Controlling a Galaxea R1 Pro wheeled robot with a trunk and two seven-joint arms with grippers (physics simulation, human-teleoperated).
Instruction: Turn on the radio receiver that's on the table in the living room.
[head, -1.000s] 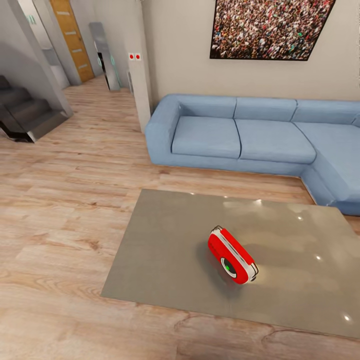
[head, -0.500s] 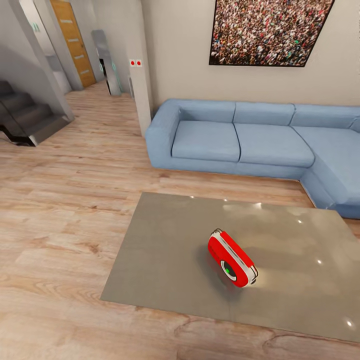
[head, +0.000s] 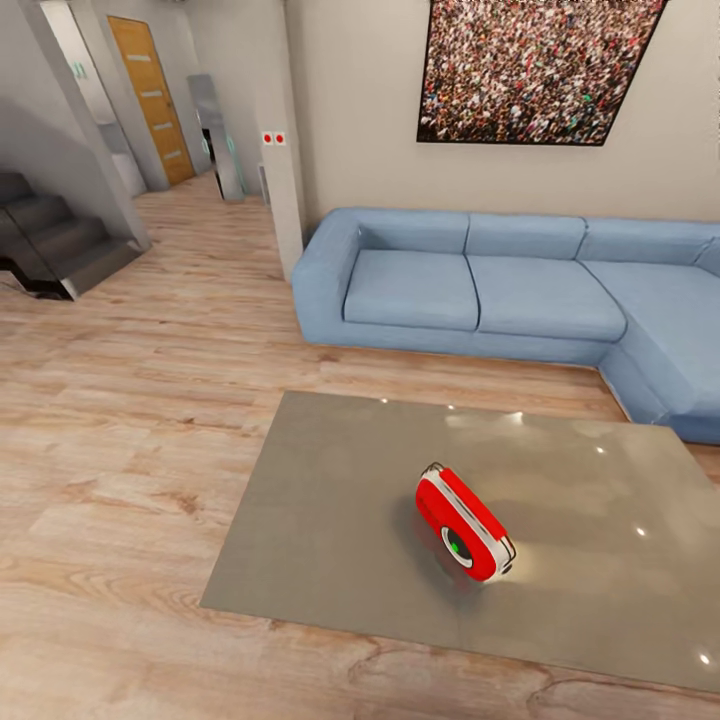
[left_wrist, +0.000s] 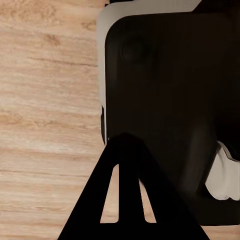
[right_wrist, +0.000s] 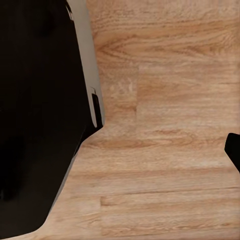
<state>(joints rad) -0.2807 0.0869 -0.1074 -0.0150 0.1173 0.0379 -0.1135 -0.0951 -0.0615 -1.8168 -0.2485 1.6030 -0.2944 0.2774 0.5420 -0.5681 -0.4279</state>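
Diagonally on the glossy grey low table (head: 330, 520) lies the small red white-banded radio (head: 464, 522), dial end nearest the camera; I cannot tell how either gripper's jaws stand.

A light wood plank floor (left_wrist: 45, 100) is seen beneath the left arm, its grain running along the boards. Over it a large black body with a pale grey rim (left_wrist: 170, 90) is seen — part of the robot itself, rounded at its corner. A whitish piece (left_wrist: 225, 177) is seen against that dark body. One dark finger (left_wrist: 127, 200) of the left gripper is seen — triangular, with two slots showing floor through them.
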